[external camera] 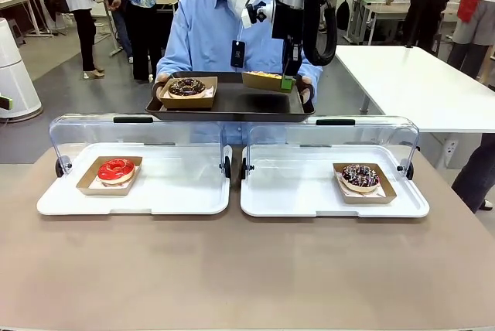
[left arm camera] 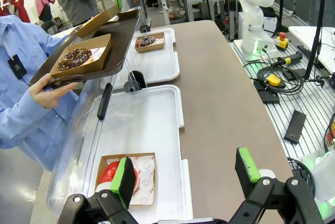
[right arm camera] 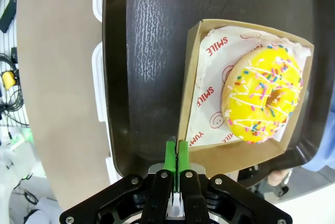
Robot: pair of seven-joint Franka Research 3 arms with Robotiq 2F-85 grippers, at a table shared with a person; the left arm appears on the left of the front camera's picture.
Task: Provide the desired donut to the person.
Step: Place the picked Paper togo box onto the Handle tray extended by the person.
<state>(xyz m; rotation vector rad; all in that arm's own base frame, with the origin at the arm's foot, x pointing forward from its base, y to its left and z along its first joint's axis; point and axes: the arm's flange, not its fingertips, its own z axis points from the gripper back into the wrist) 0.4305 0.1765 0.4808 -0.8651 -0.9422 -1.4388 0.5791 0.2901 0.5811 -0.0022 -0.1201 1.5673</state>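
1. The right arm reaches across from the upper right, its wrist pointing down over the near right edge of the dark tray (external camera: 232,105) the person holds up.
2. The right hand (external camera: 287,82) has its green pads pressed together on the corner wall of the cardboard box (right arm camera: 246,85) over that tray; in the right wrist view the pads (right arm camera: 170,156) meet with the thin wall between them.
3. The left hand (left arm camera: 186,174) hangs well short of the tray, above the worktop (left arm camera: 225,103), its two fingers spread wide apart and gripping nothing.
4. The person's hands (left arm camera: 49,89) grip the tray at its two ends, fingers curled under the rim.
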